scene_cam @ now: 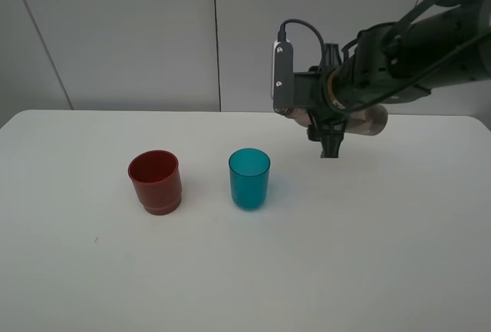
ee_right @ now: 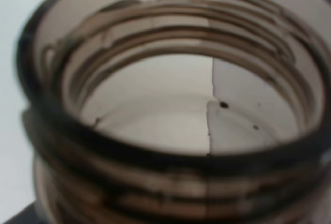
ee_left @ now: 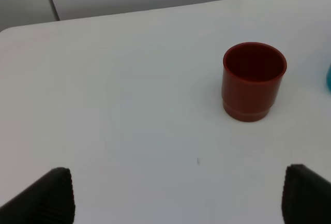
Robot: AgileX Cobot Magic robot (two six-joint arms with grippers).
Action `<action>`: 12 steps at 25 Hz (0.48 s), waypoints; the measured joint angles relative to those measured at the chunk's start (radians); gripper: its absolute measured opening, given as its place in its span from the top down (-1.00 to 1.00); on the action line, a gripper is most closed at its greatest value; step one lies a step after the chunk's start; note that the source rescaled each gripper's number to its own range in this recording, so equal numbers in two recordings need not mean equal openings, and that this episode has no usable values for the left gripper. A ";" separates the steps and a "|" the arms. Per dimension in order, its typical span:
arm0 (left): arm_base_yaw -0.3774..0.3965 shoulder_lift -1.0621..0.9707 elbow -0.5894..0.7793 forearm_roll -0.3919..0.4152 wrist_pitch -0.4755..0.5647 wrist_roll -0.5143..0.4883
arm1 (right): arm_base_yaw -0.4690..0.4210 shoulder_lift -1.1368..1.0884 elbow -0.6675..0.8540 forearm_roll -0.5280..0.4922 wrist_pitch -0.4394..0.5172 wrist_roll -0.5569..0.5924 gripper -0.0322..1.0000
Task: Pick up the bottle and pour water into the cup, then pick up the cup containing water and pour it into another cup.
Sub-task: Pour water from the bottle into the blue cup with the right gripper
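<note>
Pouring from the bottle into the cup is the step in hand, and it looks only partly set up. In the upper right of the exterior view the right gripper (scene_cam: 331, 146) is pressed together on the smoky brown bottle (scene_cam: 370, 122). It holds the bottle clear of the white table (scene_cam: 383, 271), tipped close to level, with the wide base toward the right edge of the frame and the neck toward the centre. The right wrist view is filled by the bottle's open threaded mouth (ee_right: 165, 180), which has no cap; I cannot tell whether water is running inside it. The teal cup (scene_cam: 249, 179) stands upright at the centre of the frame, below and to the left of the neck and apart from it, so the mouth does not seem to be over the rim yet. No water can be made out in the cup. The dark red cup (scene_cam: 155, 182) stands upright left of centre, near the teal cup but not touching it. The left gripper (ee_left: 178, 198) shows only in its own wrist view, where its fingertips are spread wide with nothing between them, above bare table short of the red cup. The next move probably calls for bringing the mouth over the teal rim and then tipping further and slowly, since a narrow, light tumbler is easy to miss or knock over. Pouring from the teal cup into the red one has not begun.
</note>
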 joint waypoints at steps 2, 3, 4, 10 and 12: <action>0.000 0.000 0.000 0.000 0.000 0.000 | 0.009 0.006 0.000 -0.032 0.015 0.023 0.93; 0.000 0.000 0.000 0.000 0.000 0.000 | 0.014 0.007 0.000 -0.048 0.023 0.031 0.93; 0.000 0.000 0.000 0.000 0.000 0.000 | 0.021 0.013 0.000 -0.069 0.037 0.039 0.93; 0.000 0.000 0.000 0.000 0.000 0.000 | 0.068 0.056 0.000 -0.221 0.149 0.124 0.93; 0.000 0.000 0.000 0.000 0.000 0.000 | 0.085 0.069 0.000 -0.253 0.165 0.151 0.93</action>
